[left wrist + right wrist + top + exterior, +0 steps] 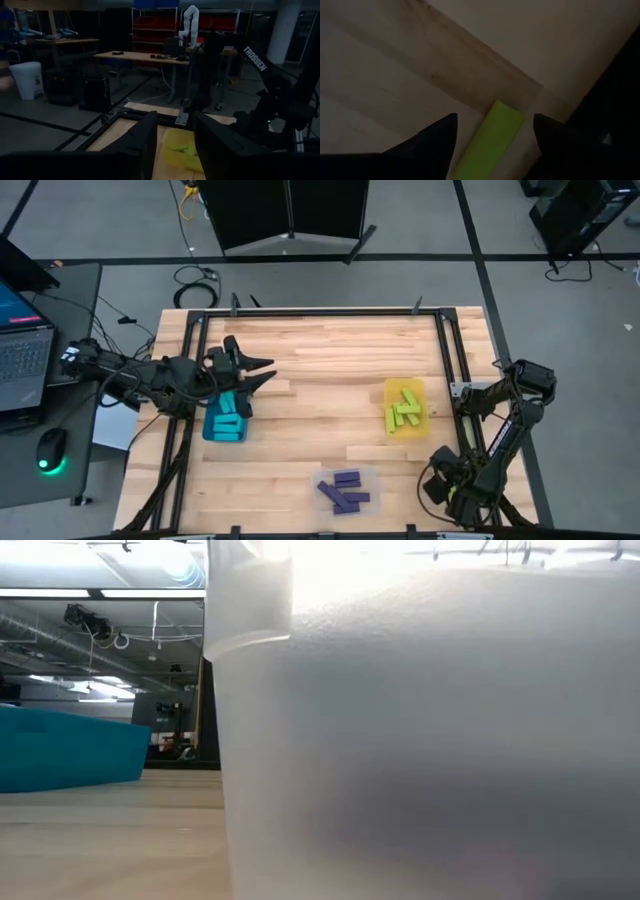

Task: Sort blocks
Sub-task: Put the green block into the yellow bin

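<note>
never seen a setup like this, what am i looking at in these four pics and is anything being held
It is a robot with two dark arms at a wooden table, each ending in a two-finger claw.

One picture looks straight down. One sits at table height, and the clear bin blocks most of it. The other two come from cameras on the wrists.

The blocks lie sorted: cyan blocks in the teal bin, yellow-green blocks in the yellow bin, and purple blocks in the clear bin.

The left claw hangs open beside the teal bin. The right claw is open around one loose yellow-green block. Nothing is gripped.
</note>
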